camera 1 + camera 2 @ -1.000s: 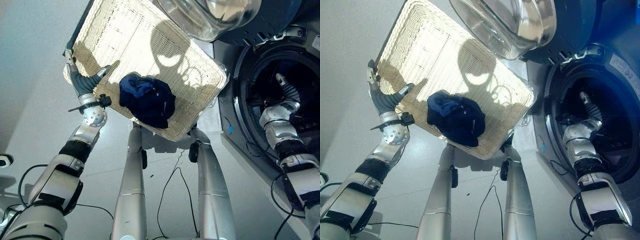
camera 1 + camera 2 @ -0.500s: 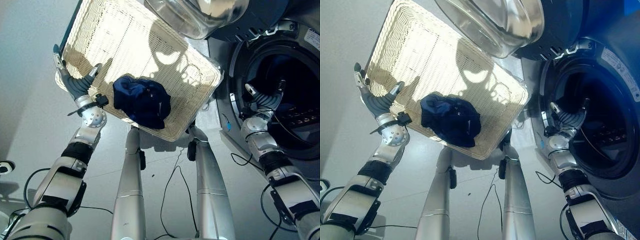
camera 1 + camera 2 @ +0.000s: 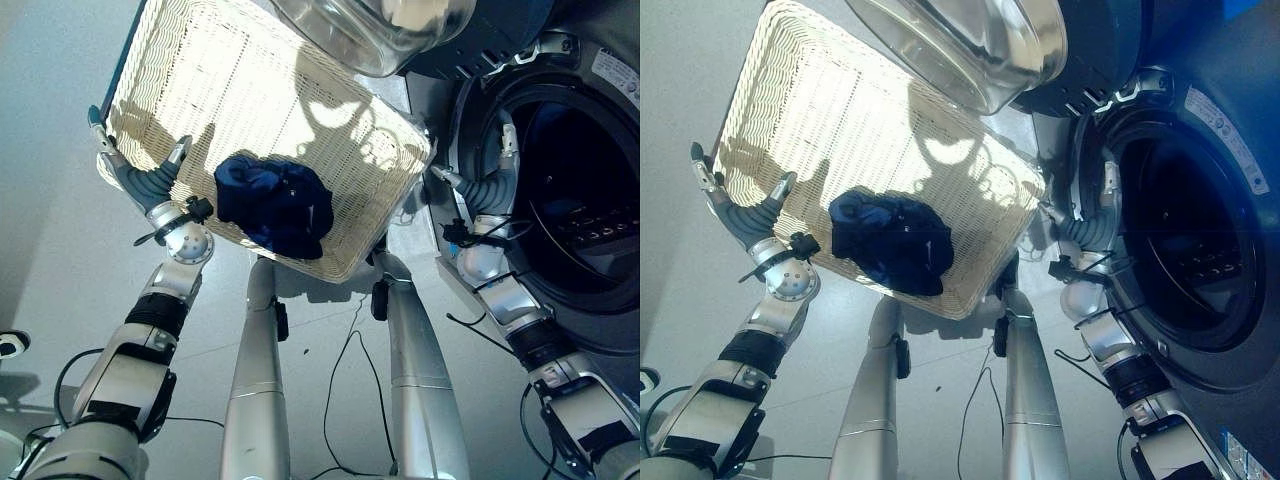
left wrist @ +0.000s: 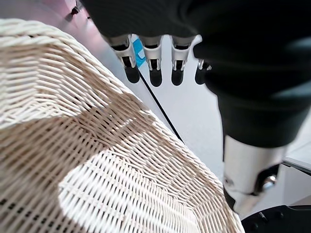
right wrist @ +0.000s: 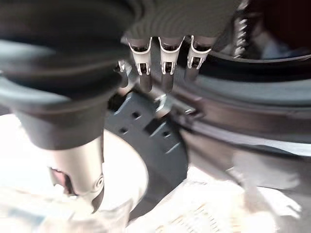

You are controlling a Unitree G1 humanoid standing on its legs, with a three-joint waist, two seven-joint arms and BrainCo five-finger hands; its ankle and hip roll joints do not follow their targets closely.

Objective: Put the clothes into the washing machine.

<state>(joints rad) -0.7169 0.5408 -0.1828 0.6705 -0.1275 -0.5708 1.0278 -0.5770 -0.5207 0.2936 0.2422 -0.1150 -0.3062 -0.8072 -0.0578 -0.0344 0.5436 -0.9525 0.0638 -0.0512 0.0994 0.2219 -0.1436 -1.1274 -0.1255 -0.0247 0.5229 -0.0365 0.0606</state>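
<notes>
Fingers (image 3: 178,153) beside basketed clothes (image 3: 275,203)

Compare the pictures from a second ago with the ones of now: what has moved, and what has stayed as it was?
The right hand has drawn back out of the washing machine's drum to the door rim, fingers straight, holding nothing. The left hand stays open at the wicker basket edge. The dark blue clothes still lie in the basket, and the machine's door remains open.

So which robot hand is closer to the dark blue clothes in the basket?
Left. The left hand is at the basket's edge beside the dark blue clothes; the right hand is across at the washing machine's opening.
</notes>
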